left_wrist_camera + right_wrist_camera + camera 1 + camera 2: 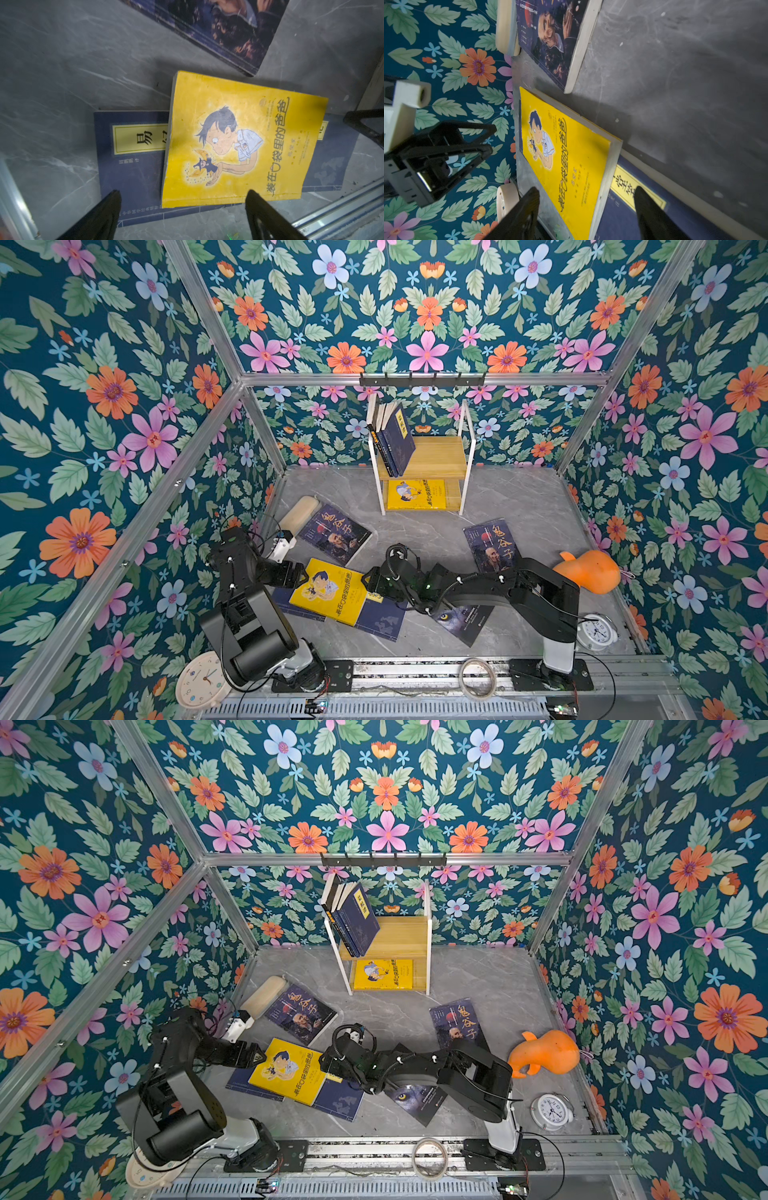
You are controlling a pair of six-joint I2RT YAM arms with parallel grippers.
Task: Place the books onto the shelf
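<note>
Left claw (184, 193) of mine gapes wide, empty, straddling yellow book (330, 591) at lower centre, atop navy books (380, 620). My right claw (586, 189) is open, empty, at its right edge. Pickup step, I'd say; next I pinch it and carry it to shelf (440, 456), upper centre.

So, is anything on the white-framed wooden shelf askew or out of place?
Yes. The navy blue paperbacks on the top board of the white-framed wooden shelf lean sideways against its side frame rather than standing upright, and a yellow cartoon-cover book lies flat on the lower board.
</note>
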